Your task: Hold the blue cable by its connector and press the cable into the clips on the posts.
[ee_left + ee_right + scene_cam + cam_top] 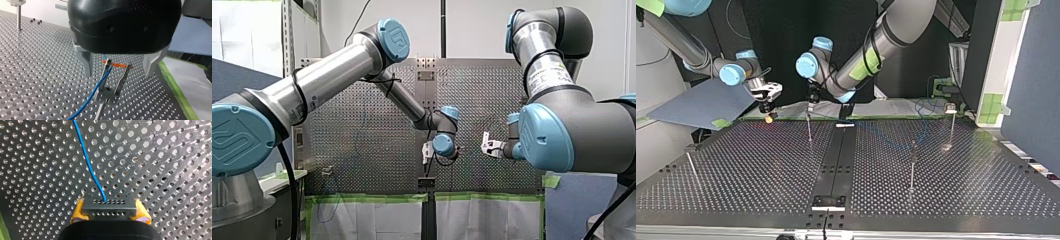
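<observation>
- My right gripper [110, 206] was closed, its yellow pads [79, 210] clamping the black perforated connector block [110, 213] from both sides.
- The thin blue cable [87, 162] ran from the connector out over the perforated metal tabletop [162, 157].
- My left gripper [118, 72] stood wide open and held nothing, its metal fingers [86, 62] straddling the grey two-pronged clip [110, 92] on a slim metal post [101, 110].
- The cable seemingly lay along one prong; whether it was seated there was unclear.
</observation>
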Robot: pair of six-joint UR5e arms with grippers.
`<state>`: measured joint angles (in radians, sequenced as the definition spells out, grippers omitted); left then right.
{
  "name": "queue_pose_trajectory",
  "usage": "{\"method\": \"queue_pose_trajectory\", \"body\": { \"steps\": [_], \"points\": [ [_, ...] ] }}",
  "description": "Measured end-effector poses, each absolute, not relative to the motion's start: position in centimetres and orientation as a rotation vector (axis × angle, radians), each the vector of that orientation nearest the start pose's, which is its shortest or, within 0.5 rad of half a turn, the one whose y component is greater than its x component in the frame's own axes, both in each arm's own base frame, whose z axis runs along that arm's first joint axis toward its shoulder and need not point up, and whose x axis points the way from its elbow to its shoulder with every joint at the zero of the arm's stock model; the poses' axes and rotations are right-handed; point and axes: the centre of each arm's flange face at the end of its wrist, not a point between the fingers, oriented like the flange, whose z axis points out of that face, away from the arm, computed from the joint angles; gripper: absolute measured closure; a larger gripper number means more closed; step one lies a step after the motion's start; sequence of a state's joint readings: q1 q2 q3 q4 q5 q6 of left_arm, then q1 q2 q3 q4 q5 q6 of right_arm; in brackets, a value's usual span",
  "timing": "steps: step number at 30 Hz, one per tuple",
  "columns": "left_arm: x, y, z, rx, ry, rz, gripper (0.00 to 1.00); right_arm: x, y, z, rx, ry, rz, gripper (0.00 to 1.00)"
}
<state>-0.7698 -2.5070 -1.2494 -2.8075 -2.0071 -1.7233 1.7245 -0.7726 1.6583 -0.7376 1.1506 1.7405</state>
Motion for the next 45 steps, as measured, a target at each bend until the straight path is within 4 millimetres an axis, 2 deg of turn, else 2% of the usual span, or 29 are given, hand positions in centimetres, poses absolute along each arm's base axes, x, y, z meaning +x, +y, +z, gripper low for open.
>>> {"method": "queue_pose_trajectory", "body": {
  "steps": [24,37,45],
  "points": [
    [44.9,-57.1,6.7,0.269,1.820,-0.247,0.01,26.8,-59.4,4.3,-2.315,1.623,-2.286,1.00],
    [44.2,-56.5,6.5,0.259,1.838,-0.203,0.01,26.6,-59.4,4.3,-2.313,1.627,-2.286,1.00],
    [43.2,-55.8,8.4,0.237,1.805,-0.220,0.01,26.5,-59.4,4.3,-2.314,1.629,-2.286,1.00]
  ]
}}
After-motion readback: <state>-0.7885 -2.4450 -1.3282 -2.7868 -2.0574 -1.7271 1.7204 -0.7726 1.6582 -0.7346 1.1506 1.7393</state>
